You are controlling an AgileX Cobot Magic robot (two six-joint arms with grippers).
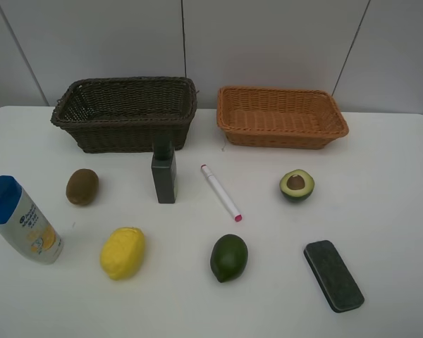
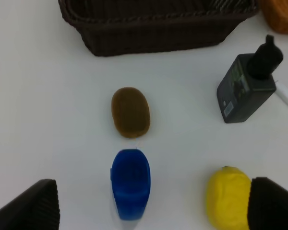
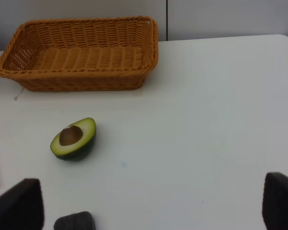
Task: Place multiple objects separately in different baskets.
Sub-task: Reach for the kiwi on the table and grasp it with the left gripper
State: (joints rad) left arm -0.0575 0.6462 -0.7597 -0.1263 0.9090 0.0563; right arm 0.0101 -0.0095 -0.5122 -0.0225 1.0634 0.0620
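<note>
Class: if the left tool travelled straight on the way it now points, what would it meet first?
Probably the blue-capped white bottle, centred ahead; the brown kiwi lies beyond it. Depth is uncertain.

A white table (image 1: 395, 211) stands before a grey panelled wall (image 1: 268, 42).

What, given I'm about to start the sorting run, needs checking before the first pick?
1. Dark brown basket empty: ok.
2. Orange-tan basket empty: ok.
3. Left gripper jaws open: ok.
4. Right gripper jaws open: ok.
5. Kiwi, lemon and blue-capped bottle apart, none touching: ok.
6. Height of either gripper above the table: cannot tell.
</note>
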